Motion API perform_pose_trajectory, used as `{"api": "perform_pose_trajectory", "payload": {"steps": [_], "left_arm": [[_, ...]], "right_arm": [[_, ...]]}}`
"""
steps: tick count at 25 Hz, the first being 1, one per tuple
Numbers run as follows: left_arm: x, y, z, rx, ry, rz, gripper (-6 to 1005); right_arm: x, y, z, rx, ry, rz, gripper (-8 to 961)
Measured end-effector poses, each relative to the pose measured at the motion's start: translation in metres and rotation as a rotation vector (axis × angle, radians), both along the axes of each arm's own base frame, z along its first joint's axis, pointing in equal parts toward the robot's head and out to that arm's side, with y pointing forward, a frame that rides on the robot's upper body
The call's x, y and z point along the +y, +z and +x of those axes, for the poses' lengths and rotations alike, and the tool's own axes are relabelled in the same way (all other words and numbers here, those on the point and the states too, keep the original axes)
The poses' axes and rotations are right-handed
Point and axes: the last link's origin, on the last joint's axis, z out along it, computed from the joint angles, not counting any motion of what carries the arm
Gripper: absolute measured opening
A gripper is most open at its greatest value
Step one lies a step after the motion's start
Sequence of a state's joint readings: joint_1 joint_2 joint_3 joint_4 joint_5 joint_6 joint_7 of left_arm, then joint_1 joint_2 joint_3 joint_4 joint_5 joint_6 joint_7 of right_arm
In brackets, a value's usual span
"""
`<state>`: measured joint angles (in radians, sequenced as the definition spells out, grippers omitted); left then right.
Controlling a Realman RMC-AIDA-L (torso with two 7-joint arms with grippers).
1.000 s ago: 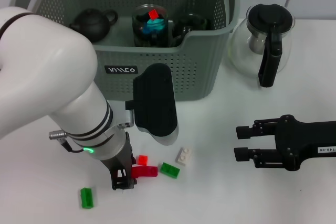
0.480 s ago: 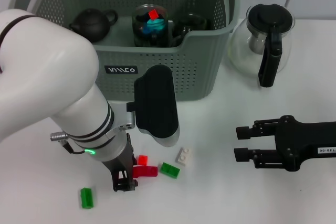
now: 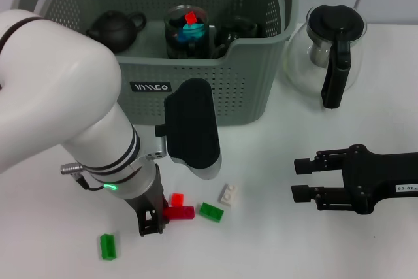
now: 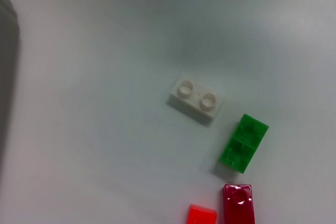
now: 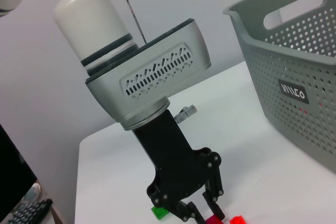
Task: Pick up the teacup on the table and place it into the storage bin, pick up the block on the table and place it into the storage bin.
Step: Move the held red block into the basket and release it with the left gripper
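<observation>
The large grey perforated plastic storage bin with orange handle clips (image 3: 196, 89) stands at the back of the white table (image 3: 274, 181); inside it I see a dark clay teapot (image 3: 116, 29), a glass jar holding coloured pieces (image 3: 188, 31) and a dark cup-like vessel (image 3: 238, 29). I judge the teacup step done and the block step in hand.

My left gripper (image 3: 151, 221) is down at the table, its fingers slightly parted around the near end of the dark red rectangular block (image 3: 179, 213); I cannot confirm contact or a firm pinch. Just beside that block lie a small bright red block (image 3: 177, 198), a green block (image 3: 211, 212) and a white two-stud block (image 3: 228, 193); another green block (image 3: 108, 246) lies apart, nearer me.

My right gripper (image 3: 302, 179) hovers idle over the table, fingers spread, with the glass teapot with black handle (image 3: 330, 47) beyond it.

To do this well, I would centre the fingers across the dark red block's narrow sides, close fully, then lift straight up so the bright red neighbour is not dragged along, clearing the bin's front wall before release.
</observation>
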<state>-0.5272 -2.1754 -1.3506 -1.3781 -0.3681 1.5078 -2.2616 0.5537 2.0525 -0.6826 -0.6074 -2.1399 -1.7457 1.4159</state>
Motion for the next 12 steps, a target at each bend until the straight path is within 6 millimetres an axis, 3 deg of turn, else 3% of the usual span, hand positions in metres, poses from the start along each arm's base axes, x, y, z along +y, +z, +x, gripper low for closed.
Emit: {"api": "perform_pose_trajectory", "payload": {"steps": [7,12], "left_arm": [[0.001,0.013,0.004,-0.005,0.012,0.003,193],[0.007,0.049,0.013,-0.06,0.032,0.026,199]], "right_arm": [[0.0,0.0,0.0,0.001,0.001,-0.001,592],[0.0,0.0,0.0,0.0,0.001,-0.001,592]]}}
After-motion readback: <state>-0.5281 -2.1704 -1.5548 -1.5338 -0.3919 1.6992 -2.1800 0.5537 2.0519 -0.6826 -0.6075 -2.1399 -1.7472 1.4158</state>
